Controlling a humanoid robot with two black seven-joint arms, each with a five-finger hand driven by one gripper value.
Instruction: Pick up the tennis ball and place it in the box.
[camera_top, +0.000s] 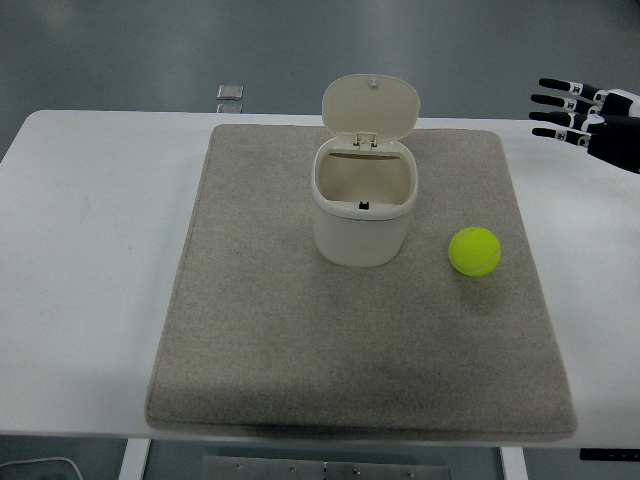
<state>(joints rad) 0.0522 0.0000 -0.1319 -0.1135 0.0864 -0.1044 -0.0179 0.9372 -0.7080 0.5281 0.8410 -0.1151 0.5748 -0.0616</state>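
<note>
A single head view looks forward and down from high on the robot's side. The white table (90, 250) fills the frame, its near edge at the bottom.

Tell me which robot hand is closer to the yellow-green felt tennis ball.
Right. The right robot hand hovers open beyond and right of the yellow-green felt tennis ball; the left one is out of view.
</note>
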